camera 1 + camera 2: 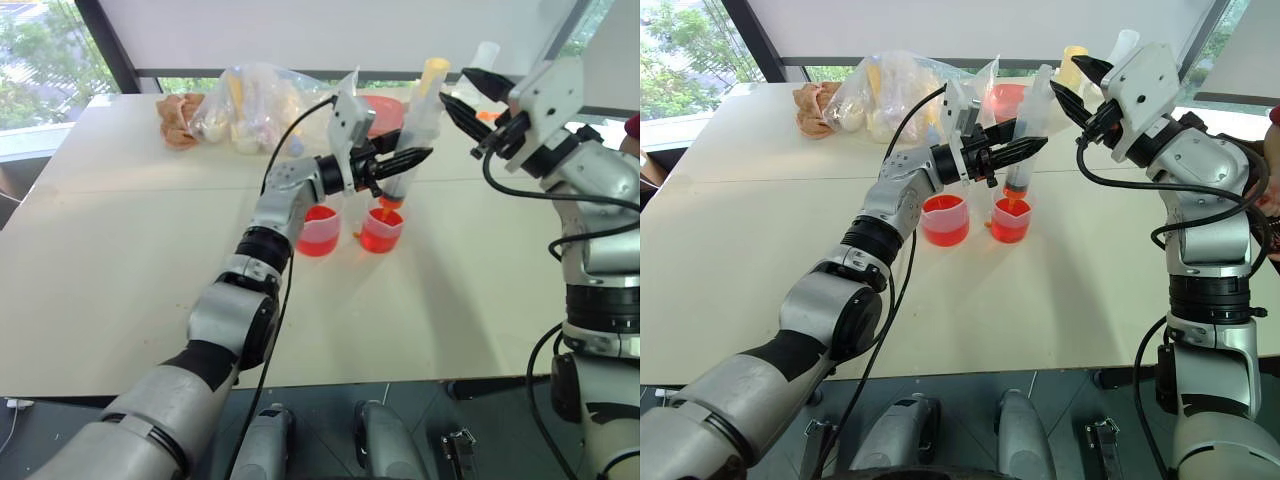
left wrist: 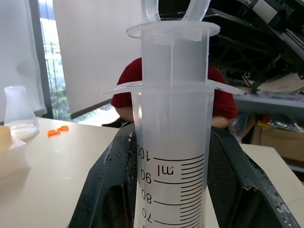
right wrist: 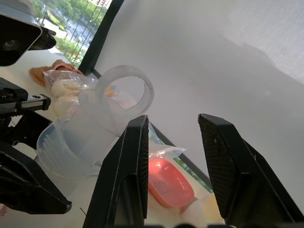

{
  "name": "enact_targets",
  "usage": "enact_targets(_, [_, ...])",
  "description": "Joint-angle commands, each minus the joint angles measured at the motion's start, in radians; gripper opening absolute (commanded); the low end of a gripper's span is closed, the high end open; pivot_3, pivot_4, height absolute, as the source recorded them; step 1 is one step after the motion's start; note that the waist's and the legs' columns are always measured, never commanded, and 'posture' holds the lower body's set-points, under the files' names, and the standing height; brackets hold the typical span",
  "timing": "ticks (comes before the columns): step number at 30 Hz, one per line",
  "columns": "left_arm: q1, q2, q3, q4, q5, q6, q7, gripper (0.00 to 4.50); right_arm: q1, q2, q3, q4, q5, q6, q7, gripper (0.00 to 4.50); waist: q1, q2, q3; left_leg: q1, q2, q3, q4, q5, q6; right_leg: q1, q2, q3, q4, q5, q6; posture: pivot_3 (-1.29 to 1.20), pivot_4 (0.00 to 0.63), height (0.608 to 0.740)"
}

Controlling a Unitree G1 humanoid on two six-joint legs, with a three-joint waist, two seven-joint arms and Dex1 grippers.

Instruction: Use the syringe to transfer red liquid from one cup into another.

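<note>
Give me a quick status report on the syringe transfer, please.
Left gripper shut on syringe, tip over smaller beaker. Right gripper open beside plunger ring. Nothing in the way.

A clear plastic bag (image 1: 250, 100) of pale, rounded items lies at the far side of the white table (image 1: 120, 260); a crumpled tan cloth (image 1: 178, 118) sits just beside it, touching; a red-orange flat container (image 3: 167, 183) rests to the right of the bag; 1 clear conical flask (image 2: 19, 111) stands near 2 small orange bits (image 2: 57, 131); a person in a red top (image 2: 223, 97) sits beyond the table.
</note>
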Motion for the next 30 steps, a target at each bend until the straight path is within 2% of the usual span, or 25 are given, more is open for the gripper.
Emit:
enact_targets(1, [-0.055, -0.011, 0.004, 0.005, 0.003, -0.014, 0.021, 1.46, -0.017, -0.002, 0.010, -0.091, 0.035, -0.010, 0.031, 1.74, -0.001, 0.000, 0.000, 0.000, 0.000, 0.000, 0.000, 0.000, 0.000, 0.000, 0.000, 0.000, 0.000, 0.000, 0.000, 0.00, 0.150, 0.740])
enact_targets(10, [-0.042, -0.018, -0.013, -0.012, 0.008, -0.019, -0.016, 1.46, -0.008, -0.008, 0.001, -0.108, 0.030, 0.002, 0.034, 1.74, 0.001, 0.000, 0.000, 0.000, 0.000, 0.000, 0.000, 0.000, 0.000, 0.000, 0.000, 0.000, 0.000, 0.000, 0.000, 0.00, 0.150, 0.740])
enact_targets(17, [-0.026, -0.022, -0.023, -0.035, 0.010, -0.011, -0.039, 1.46, -0.030, 0.007, 0.026, -0.044, -0.016, -0.051, 0.021, 1.74, 0.000, 0.000, 0.000, 0.000, 0.000, 0.000, 0.000, 0.000, 0.000, 0.000, 0.000, 0.000, 0.000, 0.000, 0.000, 0.00, 0.150, 0.740])
enact_targets(20, [-0.024, -0.018, -0.024, -0.039, 0.013, -0.011, -0.038, 1.46, -0.049, 0.015, 0.024, -0.017, -0.019, -0.075, 0.015, 0.91, 0.000, 0.000, 0.000, 0.000, 0.000, 0.000, 0.000, 0.000, 0.000, 0.000, 0.000, 0.000, 0.000, 0.000, 0.000, 0.00, 0.150, 0.740])
enact_targets(22, [-0.023, -0.016, -0.023, -0.043, 0.013, -0.009, -0.039, 1.46, -0.055, 0.018, 0.025, -0.007, -0.018, -0.083, 0.018, 0.05, 0.000, 0.000, 0.000, 0.000, 0.000, 0.000, 0.000, 0.000, 0.000, 0.000, 0.000, 0.000, 0.000, 0.000, 0.000, 0.00, 0.150, 0.740])
enact_targets(30, [-0.041, -0.012, 0.013, -0.065, -0.021, 0.022, -0.016, 1.46, -0.017, 0.034, 0.039, -0.025, 0.013, -0.043, 0.039, 0.05, 0.000, 0.000, 0.000, 0.000, 0.000, 0.000, 0.000, 0.000, 0.000, 0.000, 0.000, 0.000, 0.000, 0.000, 0.000, 0.00, 0.150, 0.740])
